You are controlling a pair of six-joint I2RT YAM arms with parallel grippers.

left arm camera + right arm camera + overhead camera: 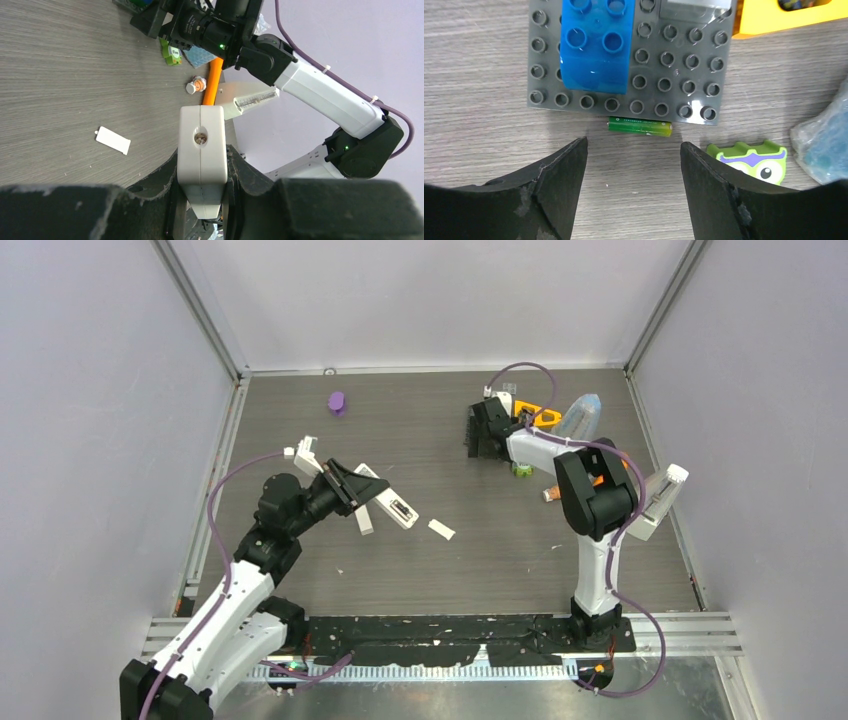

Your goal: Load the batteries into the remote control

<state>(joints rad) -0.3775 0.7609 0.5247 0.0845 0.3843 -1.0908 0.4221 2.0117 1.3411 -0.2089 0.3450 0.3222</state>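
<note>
My left gripper point(350, 486) is shut on a white remote control point(396, 508), held well above the table at centre left. In the left wrist view the remote point(201, 140) sits end-on between the jaws. Its loose white cover point(441, 530) lies to the right of it. At the back right my right gripper point(634, 149) stands open, low over the table. A green battery point(640, 126) lies just beyond its fingertips, against the near edge of a grey studded baseplate point(674, 75). A small orange-and-white bottle point(551, 494) lies by the right arm.
A blue brick point(596, 50) sits on the baseplate, with an orange block point(784, 15) beside it. A green owl toy point(751, 157) and a plastic bag point(824, 145) lie right of my right fingers. A purple piece point(337, 402) lies back left, and a white stick point(363, 521) under the remote.
</note>
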